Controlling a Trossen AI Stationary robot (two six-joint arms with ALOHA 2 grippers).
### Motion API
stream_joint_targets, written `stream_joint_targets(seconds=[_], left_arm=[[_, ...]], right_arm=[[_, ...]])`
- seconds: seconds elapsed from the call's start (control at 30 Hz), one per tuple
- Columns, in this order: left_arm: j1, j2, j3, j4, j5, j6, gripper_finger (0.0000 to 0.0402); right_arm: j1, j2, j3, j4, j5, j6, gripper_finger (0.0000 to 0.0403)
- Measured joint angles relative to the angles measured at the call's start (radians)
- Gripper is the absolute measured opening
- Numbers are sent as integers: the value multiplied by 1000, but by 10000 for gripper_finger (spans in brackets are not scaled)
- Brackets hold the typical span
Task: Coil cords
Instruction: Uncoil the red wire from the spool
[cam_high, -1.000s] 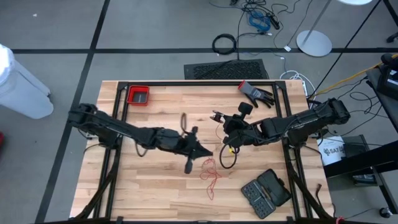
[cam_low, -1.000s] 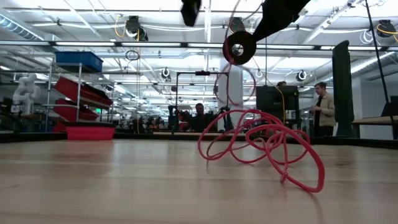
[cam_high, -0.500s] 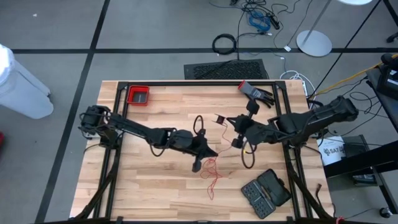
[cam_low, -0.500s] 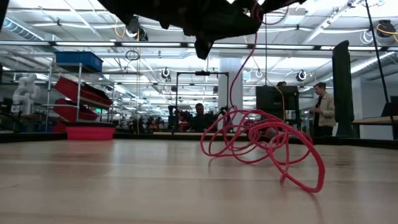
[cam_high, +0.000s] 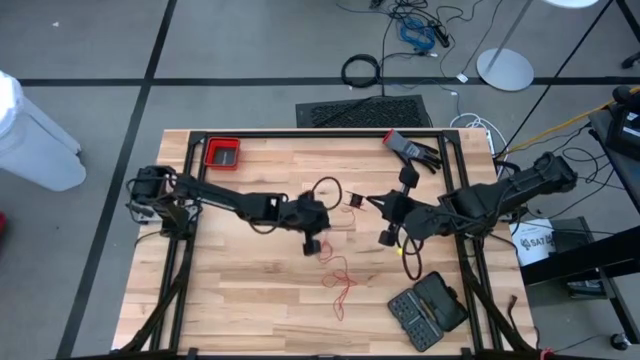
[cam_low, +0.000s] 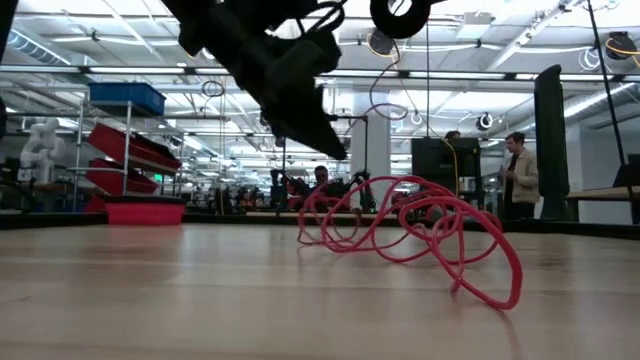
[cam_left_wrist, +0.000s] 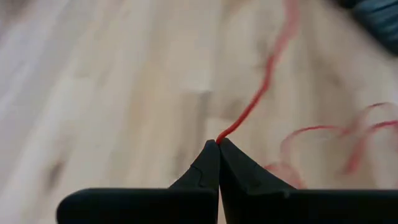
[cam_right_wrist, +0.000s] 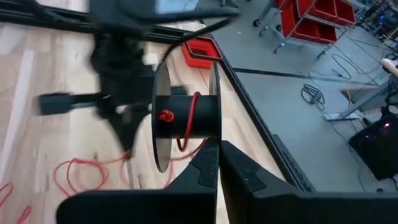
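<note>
Left pincer (cam_left_wrist: 218, 142) clenched on cord (cam_left_wrist: 261, 87); right pincer (cam_right_wrist: 218, 144) clenched, apparently on spool (cam_right_wrist: 186, 116) rim. Cord limp, light, tangle-prone: grip near spool.

- High cam: overhead, straight down, whole table (cam_high: 250, 290).
- Low cam: tabletop level, facing room, red cord (cam_low: 420, 235) close.
- Wrist cams: close past own fingers; all share cord.
</note>
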Motion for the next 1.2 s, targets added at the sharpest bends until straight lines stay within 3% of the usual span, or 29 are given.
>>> stream_joint_targets(seconds=[0.23, 0.5, 0.8, 1.07, 1.2], left_arm=[[10, -104, 0, -143, -185, 1, 0], [-2, -303, 0, -271, -281, 0, 0], [-93, -465, 0, -270, -287, -27, 0], [-183, -478, 0, -160, -259, -26, 0], [-211, -478, 0, -99, -181, -19, 0]], right_arm=[[7, 2, 0, -27, -100, -26, 0], [36, 48, 0, -168, 29, -23, 0], [21, 114, 0, -250, 127, 0, 0], [-43, 192, 0, -257, 203, -62, 0], [-82, 219, 0, -259, 229, -72, 0]])
